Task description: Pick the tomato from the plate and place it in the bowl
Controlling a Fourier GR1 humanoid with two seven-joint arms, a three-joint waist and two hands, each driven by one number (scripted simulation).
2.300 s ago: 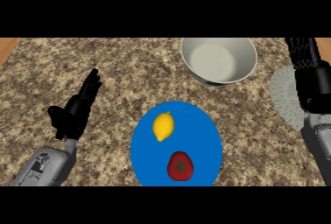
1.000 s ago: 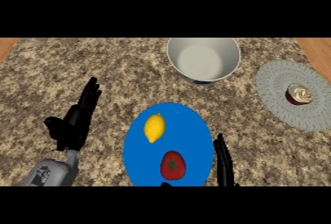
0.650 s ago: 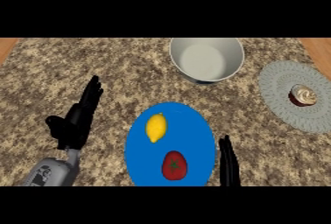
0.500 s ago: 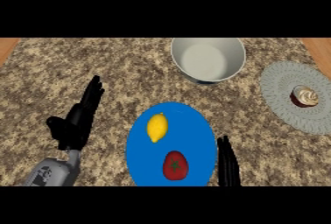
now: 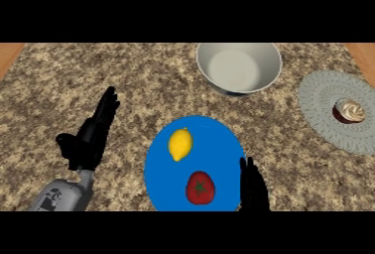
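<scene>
tomato (image 5: 200, 188) lies on the near part of the blue plate (image 5: 224, 149), below a lemon (image 5: 180, 144) and apart from it. no writing can be read anywhere; a pale mark on the grey left forearm (image 5: 60, 196) is too small to make out. the right hand (image 5: 253, 186) shows only as dark straight fingers rising from the lower edge, pressed together at the plate's right rim just beside the tomato; its palm is cut off. compared with half a second ago it stands about where it was. the left hand (image 5: 91, 135) is held above the granite counter (image 5: 124, 74), fingers together and up, as before. the white bowl (image 5: 239, 67) sits far back. a cupcake (image 5: 349, 111) sits on a grey mat (image 5: 328, 99), its right part cut off.
</scene>
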